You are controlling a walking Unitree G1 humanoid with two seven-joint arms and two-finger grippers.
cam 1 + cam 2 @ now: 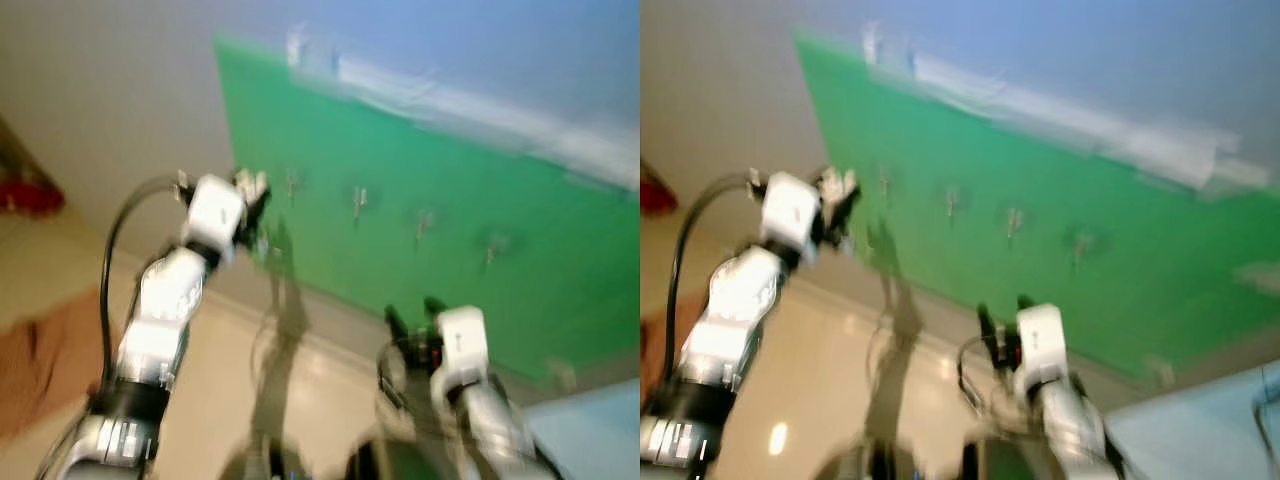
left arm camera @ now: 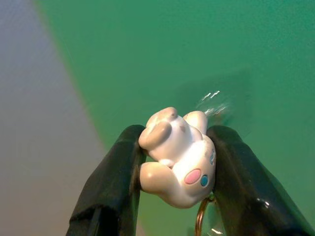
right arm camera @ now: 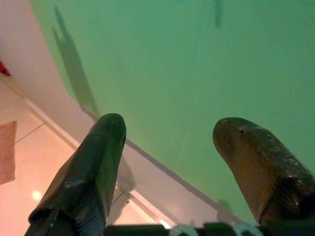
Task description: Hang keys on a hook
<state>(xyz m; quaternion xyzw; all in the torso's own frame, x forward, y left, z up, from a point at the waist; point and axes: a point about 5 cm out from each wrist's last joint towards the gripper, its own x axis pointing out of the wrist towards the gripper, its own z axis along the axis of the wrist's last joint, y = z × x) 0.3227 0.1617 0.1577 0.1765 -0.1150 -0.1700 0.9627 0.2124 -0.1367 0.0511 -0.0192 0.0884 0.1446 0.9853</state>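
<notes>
Green board (image 1: 480, 270): wall-mounted, row of hooks (image 1: 358, 200) across it | Left claw (image 2: 172, 162): raised at board's 9 o'clock edge, clamped on white figure keyring (image 2: 177, 157), ring dangling below | Right claw (image 3: 167, 152): low, fingers spread, empty | Step: approach to hook; views blurred | Next: align ring over nearest hook (image 1: 291, 184), then release.

Green wall panel (image 1: 470, 250), view blurred. 4 small hooks (image 1: 358, 200) in a row across it, each on a clear adhesive pad stuck to the panel. Pale tiled floor (image 1: 230, 370) below; brownish mat (image 1: 40, 360) lies on it.
</notes>
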